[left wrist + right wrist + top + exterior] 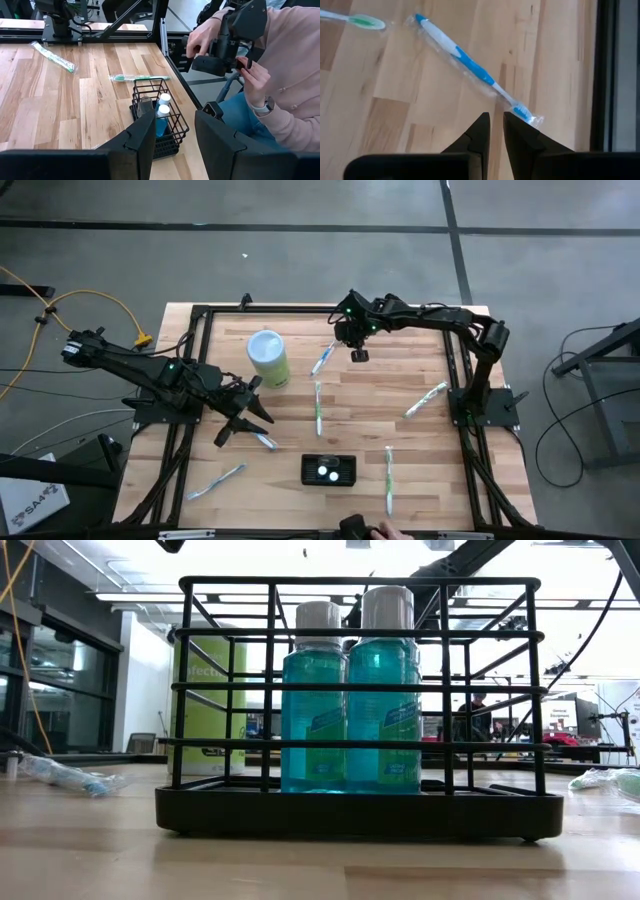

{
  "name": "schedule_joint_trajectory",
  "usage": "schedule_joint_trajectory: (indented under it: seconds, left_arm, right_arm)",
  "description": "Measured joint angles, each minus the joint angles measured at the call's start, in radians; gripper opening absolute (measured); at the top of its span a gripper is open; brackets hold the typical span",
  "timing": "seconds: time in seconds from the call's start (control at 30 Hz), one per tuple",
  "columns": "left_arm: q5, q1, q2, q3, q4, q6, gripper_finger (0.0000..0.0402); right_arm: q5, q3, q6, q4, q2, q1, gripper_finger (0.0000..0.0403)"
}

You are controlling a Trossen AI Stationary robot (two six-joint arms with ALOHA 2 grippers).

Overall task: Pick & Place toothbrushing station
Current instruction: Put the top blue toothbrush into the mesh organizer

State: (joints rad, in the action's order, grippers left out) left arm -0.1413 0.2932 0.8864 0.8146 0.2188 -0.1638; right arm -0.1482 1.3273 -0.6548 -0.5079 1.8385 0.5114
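Though small, black wire toothbrushing station (360,810), two blue bottles (350,720) inside

Grey concrete floor (300,205) surrounds the wooden table (400,370), crossed by dark seams. A yellow cable (85,300) trails on it. In the low view, bright ceiling lights (120,595) and dark windows (45,690) show

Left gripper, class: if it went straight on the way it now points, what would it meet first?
Probably the black wire rack holding two blue bottles; it sits just past the left gripper in the wrist view. The fingers are apart and hold nothing. Depth is unclear, so it might pass above.
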Motion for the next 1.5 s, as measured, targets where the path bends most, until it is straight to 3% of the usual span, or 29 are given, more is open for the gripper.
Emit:
schedule_joint_trajectory:
  seconds: [0.4,0.53,0.73,1.2,1.5]
  left_arm:
    - [0.000,0.000,0.000,0.000,0.000,0.000,0.0133]
    - [0.000,0.000,0.000,0.000,0.000,0.000,0.0133]
    - [0.000,0.000,0.000,0.000,-0.001,0.000,0.0133]
    - [0.000,0.000,0.000,0.000,-0.029,0.000,0.0133]
    - [0.000,0.000,0.000,0.000,-0.042,0.000,0.0133]
  right_arm:
    - [-0.033,0.000,0.018,0.001,0.002,-0.026,0.0138]
    - [0.005,0.000,0.013,0.019,0.017,-0.050,0.0158]
    - [0.061,-0.002,0.023,-0.002,0.054,-0.068,0.0154]
    - [0.065,0.000,0.008,-0.002,0.067,-0.072,0.0135]
    - [0.063,0.000,0.056,-0.012,0.058,-0.143,0.0135]
